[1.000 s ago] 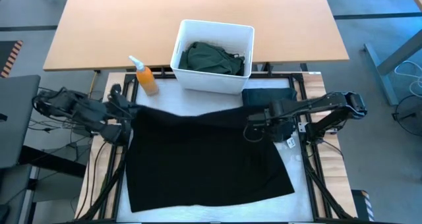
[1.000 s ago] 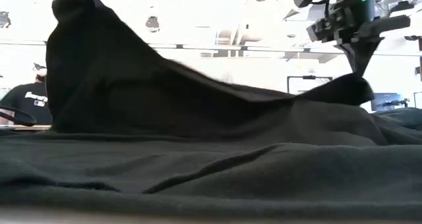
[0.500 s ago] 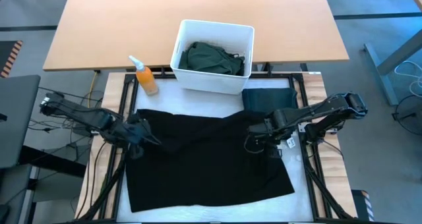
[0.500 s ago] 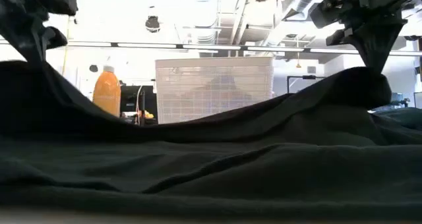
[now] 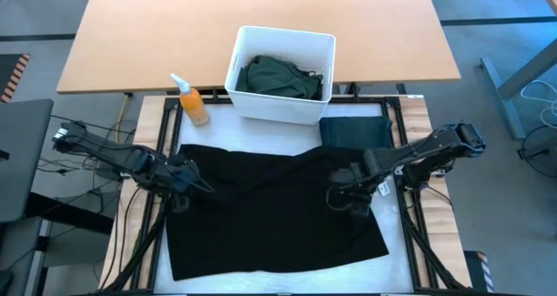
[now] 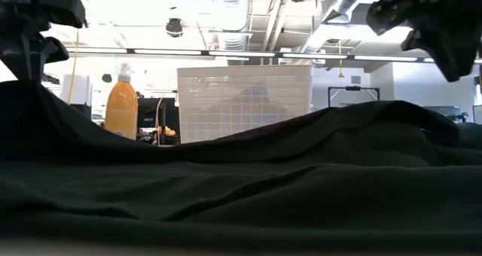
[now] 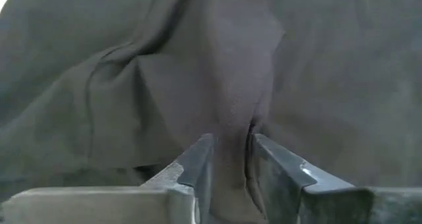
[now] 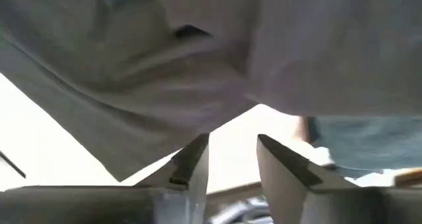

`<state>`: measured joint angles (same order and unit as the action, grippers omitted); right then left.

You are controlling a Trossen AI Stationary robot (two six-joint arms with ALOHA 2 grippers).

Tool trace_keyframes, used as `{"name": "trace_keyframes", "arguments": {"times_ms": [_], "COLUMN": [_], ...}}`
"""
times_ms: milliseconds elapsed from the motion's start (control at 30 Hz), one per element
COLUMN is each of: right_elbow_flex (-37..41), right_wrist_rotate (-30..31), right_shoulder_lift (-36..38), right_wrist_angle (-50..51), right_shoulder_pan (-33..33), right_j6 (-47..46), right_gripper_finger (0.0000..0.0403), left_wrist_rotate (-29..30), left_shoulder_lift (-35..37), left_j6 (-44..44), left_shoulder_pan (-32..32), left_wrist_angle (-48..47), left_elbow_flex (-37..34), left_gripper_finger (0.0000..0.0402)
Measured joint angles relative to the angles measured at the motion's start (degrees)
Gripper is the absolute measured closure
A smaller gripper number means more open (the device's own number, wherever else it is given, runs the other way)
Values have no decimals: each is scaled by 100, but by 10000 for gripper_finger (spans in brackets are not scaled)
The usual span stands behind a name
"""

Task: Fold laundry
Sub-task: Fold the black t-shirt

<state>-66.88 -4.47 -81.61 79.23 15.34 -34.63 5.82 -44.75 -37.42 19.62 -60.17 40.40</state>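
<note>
White padding covers my work surface (image 5: 396,244), and the black shirt (image 5: 274,209) lies spread across it. My left tool (image 5: 184,181) sits low on its left edge, fingers parted with a ridge of cloth between them; if I lift now that ridge may snag and spoil the fold. My right tool (image 5: 341,197) stands open and empty just above the right edge. Far off, the white bin (image 5: 283,104) holds a dark green garment (image 5: 280,77).

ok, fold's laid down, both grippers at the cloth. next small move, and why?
Probably lift both clear. The right gripper is open with nothing between its fingers; the left gripper has its fingers parted, with a ridge of the black garment between them, so raise it gently.
</note>
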Motion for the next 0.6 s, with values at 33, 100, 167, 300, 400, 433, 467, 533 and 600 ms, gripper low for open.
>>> {"name": "trace_keyframes", "arguments": {"times_ms": [33, 100, 167, 300, 400, 433, 467, 533, 600], "right_elbow_flex": [86, 391, 853, 1891, 2504, 2664, 2827, 3089, 3291], "right_wrist_rotate": [0, 2, 50, 391, 836, 998, 1180, 1505, 1640], "right_shoulder_lift": [23, 107, 296, 844, 1353, 1515, 1669, 1926, 2107], "right_wrist_angle": [-127, -388, -687, -1547, -2237, -2440, -2651, -2895, -2871], "right_shoulder_pan": [115, 374, 575, 907, 1125, 1215, 1285, 1405, 1460], "right_j6": [-214, -747, -1361, -2669, -3518, -3688, -3838, -4102, -4321], "right_gripper_finger": [240, 227, 219, 216, 217, 218, 218, 218, 218], "left_wrist_rotate": [-53, -105, -86, 149, 205, 206, 204, 204, 204], "left_shoulder_lift": [25, 101, 168, 228, 233, 233, 233, 233, 233], "left_j6": [17, 119, 341, 867, 1060, 1082, 1079, 995, 911], "left_shoulder_pan": [0, 3, 7, 3, 0, 0, 0, 0, 0], "left_wrist_angle": [48, 197, 410, 743, 805, 816, 829, 827, 829], "left_elbow_flex": [0, 0, 4, 7, 7, 7, 7, 7, 7], "left_gripper_finger": [299, 290, 284, 282, 282, 282, 282, 282, 282]}}
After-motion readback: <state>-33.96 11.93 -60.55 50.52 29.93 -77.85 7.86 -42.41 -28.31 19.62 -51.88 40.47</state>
